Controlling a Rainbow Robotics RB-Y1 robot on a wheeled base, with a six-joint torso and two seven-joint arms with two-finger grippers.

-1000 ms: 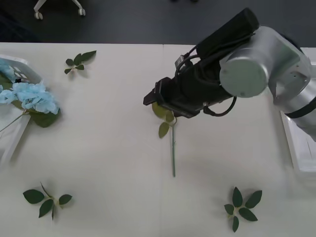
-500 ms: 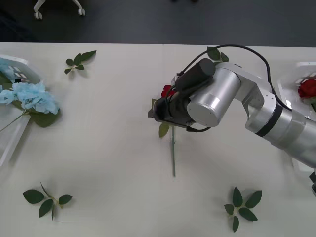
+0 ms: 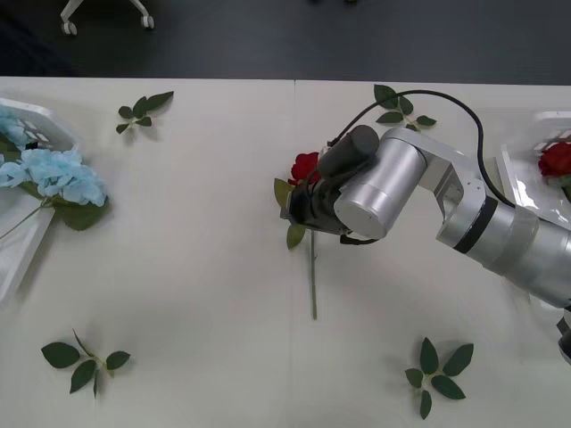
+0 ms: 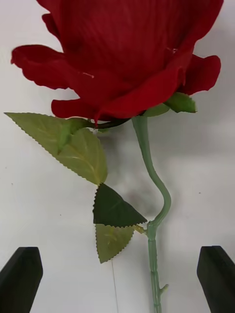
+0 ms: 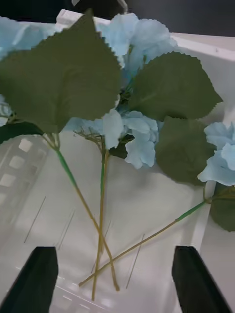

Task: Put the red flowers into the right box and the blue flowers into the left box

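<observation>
A red flower [image 3: 304, 166] lies on the table's middle, its stem [image 3: 313, 276] running toward me. My right gripper [image 3: 297, 212] hovers just above its leaves. In the right wrist view the rose [image 4: 127, 54] and its bent stem [image 4: 155, 205] lie between my open black fingers [image 4: 19, 279], untouched. Another red flower [image 3: 555, 159] rests in the right box [image 3: 516, 183]. The blue flowers [image 3: 55, 174] lie in the left box [image 3: 40, 114], one head hanging over its rim. My left gripper [image 5: 115, 286] stands open above their stems [image 5: 102, 205] and the left box's floor [image 5: 156, 205].
Flowerless leaf sprigs lie at the back left [image 3: 143, 110], behind the right arm [image 3: 399, 105], at the front left [image 3: 85, 361] and at the front right [image 3: 437, 370]. The right arm's bulky elbow [image 3: 384, 183] spans the table's right half.
The right arm has swung down and toward the front, uncovering the rose head and the right box. Its gripper has settled over the rose's leaves. The flowers have not moved.
</observation>
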